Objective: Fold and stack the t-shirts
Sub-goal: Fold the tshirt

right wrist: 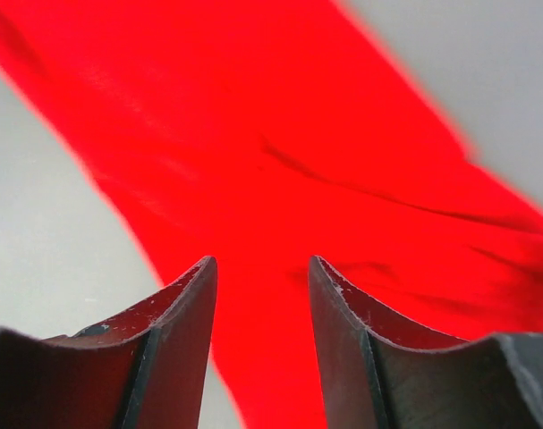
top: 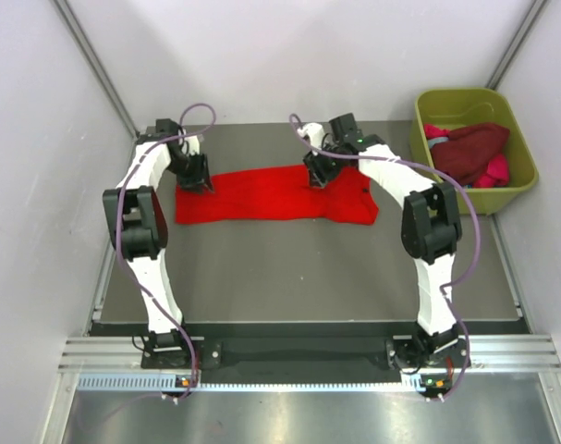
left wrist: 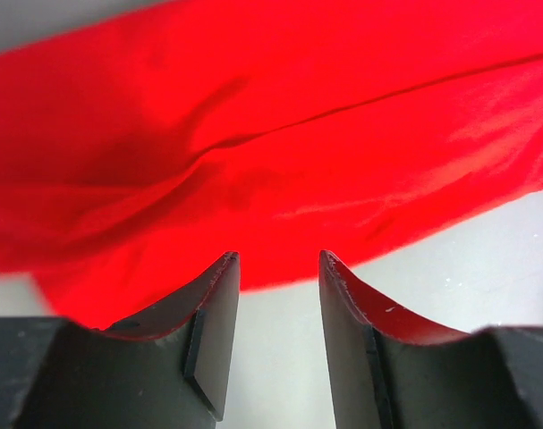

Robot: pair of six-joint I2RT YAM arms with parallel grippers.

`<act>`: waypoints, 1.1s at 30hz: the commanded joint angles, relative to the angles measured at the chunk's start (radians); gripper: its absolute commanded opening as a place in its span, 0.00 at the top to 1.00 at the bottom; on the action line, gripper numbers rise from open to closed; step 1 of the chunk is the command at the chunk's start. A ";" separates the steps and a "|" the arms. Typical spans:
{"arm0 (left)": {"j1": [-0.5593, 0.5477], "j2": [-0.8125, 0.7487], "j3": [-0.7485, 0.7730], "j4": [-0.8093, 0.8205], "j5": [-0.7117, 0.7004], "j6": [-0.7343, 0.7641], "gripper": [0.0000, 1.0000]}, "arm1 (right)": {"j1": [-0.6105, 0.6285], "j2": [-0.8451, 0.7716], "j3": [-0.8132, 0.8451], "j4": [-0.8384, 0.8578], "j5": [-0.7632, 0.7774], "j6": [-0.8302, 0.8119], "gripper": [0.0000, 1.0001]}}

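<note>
Folding in hand: red shirt lies flat under two parted grippers

The left gripper (left wrist: 278,259) is shown with its jaws apart and nothing between them, hanging low at the far left corner of the red shirt (left wrist: 253,134). Bare surface is seen in its gap, with the cloth's edge just beyond. The right gripper (right wrist: 258,264) is likewise parted and empty. It is held over the cloth at the far edge, somewhat right of the middle.

The shirt is spread as a long, creased band across the far half of the table (top: 308,268), gripped by neither arm. The step is judged to be the folding of this first shirt, with the task as a whole at an early stage.

A fresh pinch by both grippers is probably called for next, so that the band can be carried over on itself. Every layer would need to be caught in that pinch. The arms would also have to be moved together, or the fold could be skewed.

The table is dark grey and matte. At its far right corner an olive tub (top: 516,190) is placed, in which a maroon shirt (top: 469,148) and a pink shirt (top: 497,171) are heaped, not yet folded. The cell is closed in by pale walls (top: 308,55), and a metal rail (top: 308,356) is seen along the near edge.
</note>
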State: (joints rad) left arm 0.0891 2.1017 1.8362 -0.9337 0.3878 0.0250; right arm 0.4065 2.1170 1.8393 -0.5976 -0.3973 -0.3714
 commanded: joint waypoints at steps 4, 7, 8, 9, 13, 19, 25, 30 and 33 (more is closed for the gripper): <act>0.001 0.080 0.014 0.016 0.019 -0.017 0.55 | 0.045 0.063 0.034 -0.053 -0.098 0.045 0.55; 0.001 0.095 0.009 0.018 0.007 -0.023 0.56 | 0.045 0.078 0.032 -0.062 -0.100 0.043 0.55; 0.001 0.101 0.009 0.019 -0.003 -0.022 0.56 | 0.045 0.081 0.031 -0.064 -0.097 0.043 0.55; 0.001 0.104 0.008 0.022 -0.007 -0.023 0.56 | 0.045 0.084 0.028 -0.067 -0.091 0.045 0.55; 0.000 0.122 0.006 0.027 -0.027 -0.023 0.57 | 0.045 0.129 0.041 -0.071 -0.057 0.042 0.55; -0.002 0.126 -0.015 0.032 -0.040 -0.022 0.57 | 0.032 0.215 0.153 -0.027 0.044 0.011 0.55; -0.012 0.118 -0.051 0.038 -0.064 -0.045 0.58 | 0.038 0.304 0.368 0.048 0.107 -0.010 0.55; -0.017 0.109 -0.066 0.039 -0.089 -0.043 0.58 | 0.052 0.272 0.434 0.096 0.144 -0.037 0.56; -0.017 0.104 -0.066 0.042 -0.104 -0.040 0.58 | 0.054 0.253 0.431 0.102 0.153 -0.046 0.55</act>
State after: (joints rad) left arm 0.0772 2.2295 1.7950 -0.9157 0.3248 -0.0143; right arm 0.4511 2.4302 2.2333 -0.5442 -0.2680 -0.3920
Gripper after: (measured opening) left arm 0.425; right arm 0.446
